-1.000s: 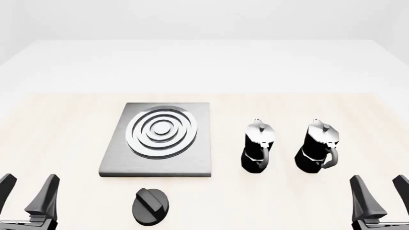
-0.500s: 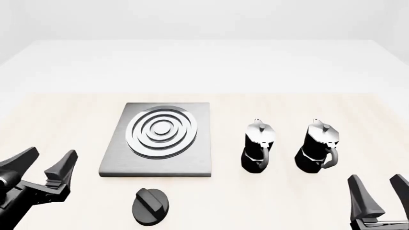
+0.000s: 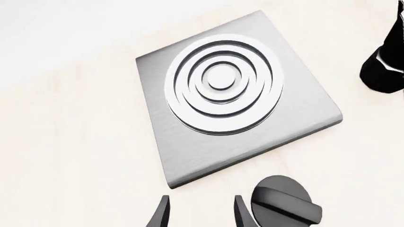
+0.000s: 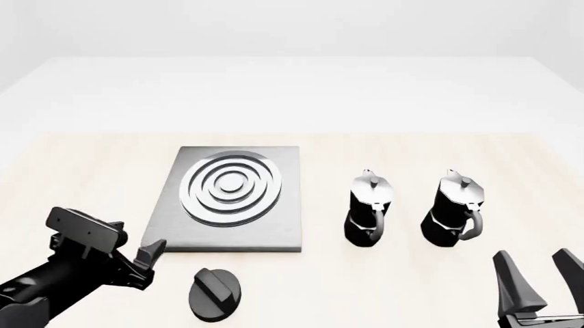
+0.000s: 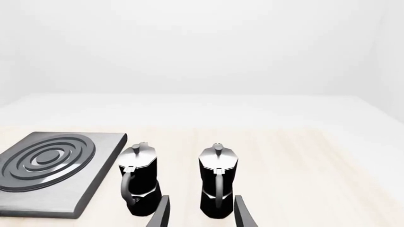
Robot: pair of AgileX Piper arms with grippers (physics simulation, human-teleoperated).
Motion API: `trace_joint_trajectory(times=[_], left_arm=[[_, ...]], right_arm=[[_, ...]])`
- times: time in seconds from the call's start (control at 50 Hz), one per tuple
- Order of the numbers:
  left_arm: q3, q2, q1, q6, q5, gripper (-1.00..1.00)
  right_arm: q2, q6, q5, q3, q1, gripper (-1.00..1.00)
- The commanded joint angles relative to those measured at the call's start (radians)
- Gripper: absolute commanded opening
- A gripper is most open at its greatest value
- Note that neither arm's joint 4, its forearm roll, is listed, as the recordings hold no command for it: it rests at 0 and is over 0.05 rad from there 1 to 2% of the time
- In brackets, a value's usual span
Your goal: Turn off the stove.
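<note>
I work from the near edge of a pale wooden table (image 4: 73,171), where the stove (image 4: 228,198), a flat grey slab with silver rings on top, lies left of centre. Its separate black knob (image 4: 216,294), round with a raised bar, sits on the table just near of the slab's front edge and apart from it.

My left claw (image 4: 137,263) hangs to the left of the knob, close to the slab's near-left corner. Its fingers (image 3: 162,215) stand apart with nothing between them, and in the left wrist view the knob lies beside one finger, not in the gap. My right claw (image 4: 540,280) waits at the near right, also spread and empty, well clear of the stove.

The turn has not begun, by my reading. The main risk is a miss: if I close from here, the fingers would meet on air beside the knob or clip its rim and push it across the table. The raised bar runs at a slant, so a claw not lined up with it might slip off instead of twisting it. The slab's corner is near enough that a low approach could knock it.

Two black-and-silver coffee pots (image 4: 370,208) (image 4: 453,208) stand upright side by side to the right of the stove. They are well apart from the knob and block nothing on the left arm's path; only a reach by the right arm would have to pass them.
</note>
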Motion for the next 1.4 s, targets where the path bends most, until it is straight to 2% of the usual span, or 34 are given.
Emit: trace_joint_trajectory(times=[0.02, 0.2, 0.22, 0.32, 0.38, 0.44, 0.6, 0.62, 0.84, 1.14, 1.4], left_arm=[[0.015, 0.179, -0.056, 0.046, -0.047, 1.00], [0.016, 0.224, -0.081, 0.031, -0.063, 1.00], [0.012, 0.233, -0.088, -0.002, -0.058, 1.00], [0.031, 0.288, -0.112, -0.032, -0.086, 1.00], [0.027, 0.286, -0.153, -0.088, -0.077, 1.00], [0.038, 0.314, -0.153, -0.067, -0.102, 1.00], [0.045, 0.365, -0.151, -0.063, -0.144, 1.00], [0.045, 0.394, -0.128, -0.047, -0.169, 1.00], [0.021, 0.400, -0.115, -0.022, -0.162, 1.00], [-0.021, 0.444, -0.169, -0.040, -0.181, 1.00], [-0.077, 0.445, -0.169, 0.017, -0.142, 1.00]], right_arm=[[0.001, 0.001, 0.000, 0.000, 0.005, 1.00], [-0.006, -0.002, 0.008, 0.000, 0.005, 1.00], [-0.007, -0.002, 0.009, 0.000, 0.005, 1.00], [-0.009, -0.007, 0.012, 0.000, 0.005, 1.00], [-0.009, -0.008, 0.013, 0.000, 0.005, 1.00], [-0.010, -0.009, 0.013, 0.000, 0.005, 1.00], [-0.007, -0.015, 0.011, 0.000, 0.004, 1.00], [-0.008, -0.015, 0.011, 0.000, 0.004, 1.00], [-0.006, -0.014, 0.008, 0.000, 0.006, 1.00], [-0.012, -0.013, 0.013, 0.000, 0.005, 1.00], [-0.013, -0.015, 0.014, 0.000, 0.003, 1.00]])
